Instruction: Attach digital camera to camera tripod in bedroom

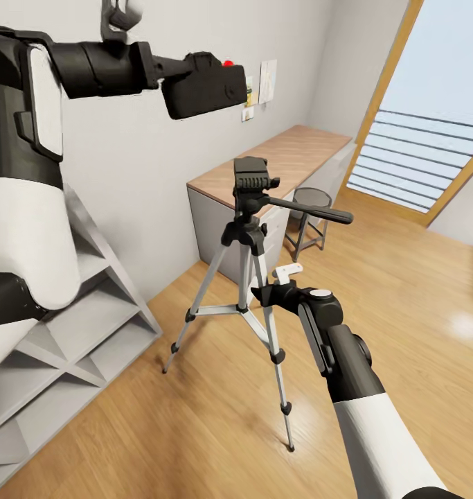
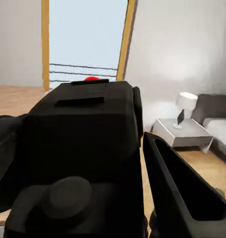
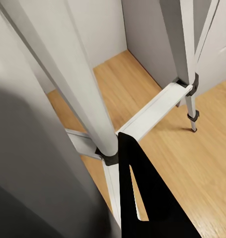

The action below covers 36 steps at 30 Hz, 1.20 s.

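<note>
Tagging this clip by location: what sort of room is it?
Likely a bedroom: a nightstand with a lamp beside what looks like a bed, plus wood floor and desk.

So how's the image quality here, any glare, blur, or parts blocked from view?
Head view: sharp, with a bright glare patch on the wood floor and tilted wide-angle lines. Left wrist view: the digital camera looms close and soft, hiding much of the room. Right wrist view: a blurred grey shape and camera tripod legs crowd the foreground.

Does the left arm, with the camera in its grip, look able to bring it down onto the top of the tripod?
Probably yes. The left gripper holds the camera above the tripod head, with open air between them.
</note>
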### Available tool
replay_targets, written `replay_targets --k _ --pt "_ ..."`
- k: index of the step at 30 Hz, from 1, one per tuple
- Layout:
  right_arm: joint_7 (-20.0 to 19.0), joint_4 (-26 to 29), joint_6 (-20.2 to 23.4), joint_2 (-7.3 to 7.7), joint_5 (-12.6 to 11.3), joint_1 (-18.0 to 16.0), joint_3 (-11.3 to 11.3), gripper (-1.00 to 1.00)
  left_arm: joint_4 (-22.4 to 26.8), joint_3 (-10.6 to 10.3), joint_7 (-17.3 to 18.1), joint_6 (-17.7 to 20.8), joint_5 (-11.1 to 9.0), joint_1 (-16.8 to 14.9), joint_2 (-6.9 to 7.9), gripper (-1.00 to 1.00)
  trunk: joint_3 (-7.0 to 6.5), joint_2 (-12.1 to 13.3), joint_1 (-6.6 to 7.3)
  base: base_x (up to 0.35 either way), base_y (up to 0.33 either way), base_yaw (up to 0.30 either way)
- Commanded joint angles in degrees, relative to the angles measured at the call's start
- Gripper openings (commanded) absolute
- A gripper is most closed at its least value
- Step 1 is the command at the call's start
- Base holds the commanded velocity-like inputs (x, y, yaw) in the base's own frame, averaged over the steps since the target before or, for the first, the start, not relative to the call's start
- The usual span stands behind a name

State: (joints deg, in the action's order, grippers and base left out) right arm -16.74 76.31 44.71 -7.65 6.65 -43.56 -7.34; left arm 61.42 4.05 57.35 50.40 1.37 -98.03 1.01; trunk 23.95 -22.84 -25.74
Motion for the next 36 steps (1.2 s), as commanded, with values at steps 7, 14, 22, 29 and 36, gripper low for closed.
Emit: replay_targets --k 7,14,22,29,36 --pt "-0.4 -2.9 -0.2 0.04 3.7 0.0 0.1 -1.0 -11.1 -0.1 25.2 -25.1 1.2 0.0 0.3 -1.0 0.1 -0.1 -0.05 0.0 0.0 0.0" --pt "-0.4 -2.9 -0.2 0.08 3.7 0.0 0.1 -1.0 -16.9 -0.1 28.6 -31.1 0.6 -0.1 0.05 -1.0 0.1 -0.1 -0.05 0.0 0.0 0.0" --pt "-0.4 -2.9 -0.2 0.09 3.7 0.0 0.1 -1.0 -18.0 -0.1 28.9 -31.9 0.6 -0.1 -0.15 -1.0 0.1 -0.1 -0.05 0.0 0.0 0.0" --pt "-0.3 -2.9 -0.2 0.09 3.7 0.0 0.1 -1.0 -17.6 -0.1 28.3 -31.6 1.0 -0.1 -0.31 -1.0 0.1 -0.1 -0.05 0.0 0.0 0.0" --pt "-0.3 -2.9 -0.2 0.07 3.7 0.0 0.1 -1.0 -17.8 -0.1 26.9 -31.2 1.3 -0.1 -2.98 -1.0 0.1 -0.1 -0.05 0.0 0.0 0.0"
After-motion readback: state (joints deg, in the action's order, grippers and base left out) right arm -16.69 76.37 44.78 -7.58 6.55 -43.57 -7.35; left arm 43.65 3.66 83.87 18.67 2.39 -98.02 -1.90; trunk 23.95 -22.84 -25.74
